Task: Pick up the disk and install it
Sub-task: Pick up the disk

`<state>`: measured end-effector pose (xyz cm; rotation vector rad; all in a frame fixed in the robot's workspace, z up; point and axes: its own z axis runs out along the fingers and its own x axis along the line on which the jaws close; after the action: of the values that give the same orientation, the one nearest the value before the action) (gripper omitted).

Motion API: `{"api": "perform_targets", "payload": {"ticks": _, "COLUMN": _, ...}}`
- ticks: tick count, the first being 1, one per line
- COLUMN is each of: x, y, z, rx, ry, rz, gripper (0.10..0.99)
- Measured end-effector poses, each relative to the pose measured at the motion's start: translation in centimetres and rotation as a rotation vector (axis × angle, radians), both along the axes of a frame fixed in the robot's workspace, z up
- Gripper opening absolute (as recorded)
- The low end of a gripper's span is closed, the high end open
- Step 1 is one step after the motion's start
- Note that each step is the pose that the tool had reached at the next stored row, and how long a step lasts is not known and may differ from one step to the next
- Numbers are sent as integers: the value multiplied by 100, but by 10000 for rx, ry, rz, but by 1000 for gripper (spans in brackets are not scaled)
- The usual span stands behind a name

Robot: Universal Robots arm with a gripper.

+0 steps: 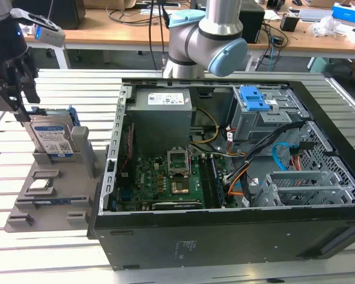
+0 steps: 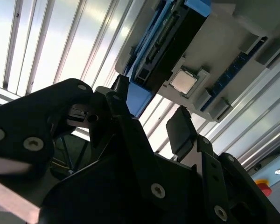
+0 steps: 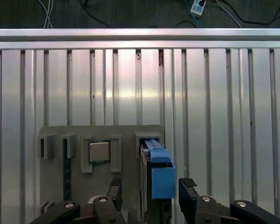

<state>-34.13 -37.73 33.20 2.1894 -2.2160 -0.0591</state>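
Silver-grey with a blue carrier frame: the disk (image 1: 52, 139), on edge in a slot of the grey holder tray (image 1: 22, 220), at the exterior view's left, outside the open computer case (image 1: 225, 239). Not yet lifted, not yet installed. Just above it, the gripper (image 1: 19, 102), spread wide and holding nothing, one finger to each side of the blue frame.

Judged as the approach to the grasp. To do it well:
- Centre the opening over the disk's thin edge before descending.
- Keep the fingers parallel to the flat faces.
- Go deep enough to catch the metal body rather than the plastic frame alone.
- Close evenly, so as not to rock the disk in its slot.
- Draw straight up along the slot, without twisting.
- Mind the processor chip (image 1: 40, 184) in its pocket beside the disk, near but apart.

From the first wrist view: the disk (image 3: 161, 179) end-on between the two pads (image 3: 188, 186), with a gap on either side, seemingly wider toward the processor chip (image 3: 98, 151). Handy for checking the centring.

From the second wrist view: the disk (image 2: 161, 44) seen slantwise past the gripper (image 2: 149, 102), giving its dark connector edge.

From the exterior view: height above the slot, plus the case interior with its blue-latched drive cage (image 1: 254, 100), well apart from the tray.
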Motion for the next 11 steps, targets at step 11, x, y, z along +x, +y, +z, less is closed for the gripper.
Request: {"api": "perform_targets", "payload": {"ticks": 11, "x": 39, "y": 58, "z": -209, "rx": -30, "ry": 0, "rz": 0, "gripper": 600}}
